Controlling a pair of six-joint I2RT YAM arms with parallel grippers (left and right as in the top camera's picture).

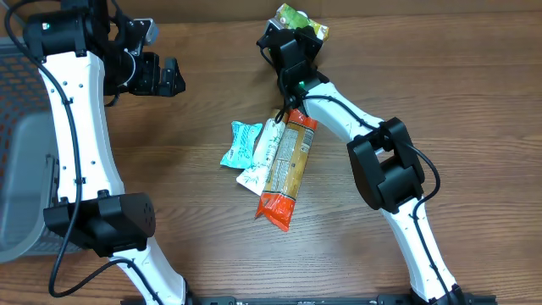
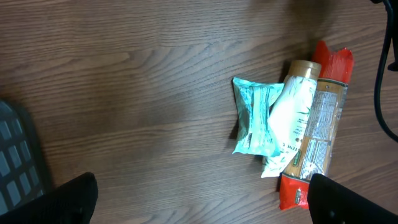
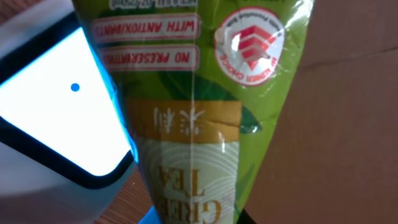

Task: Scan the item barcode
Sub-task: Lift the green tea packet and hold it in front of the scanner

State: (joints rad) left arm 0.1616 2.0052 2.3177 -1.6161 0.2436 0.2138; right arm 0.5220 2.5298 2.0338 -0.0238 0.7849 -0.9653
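Tea pkt (image 3: 193, 124) at scanner (image 3: 56, 118); pkt pile (image 1: 284, 165) mid-table.

Wood-grain bench (image 1: 466, 85): teal packet (image 1: 241, 144), white pouch (image 1: 261, 157) and orange-ended bag (image 1: 288, 165) are laid touching, mid-bench.

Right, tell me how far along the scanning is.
Done: the green tea packet is up in the right gripper. In hand: it holds the packet at the scanner's lit window; read unconfirmed. Left: the teal packet, white packet and orange bag lie on the table; the left gripper is open, empty.
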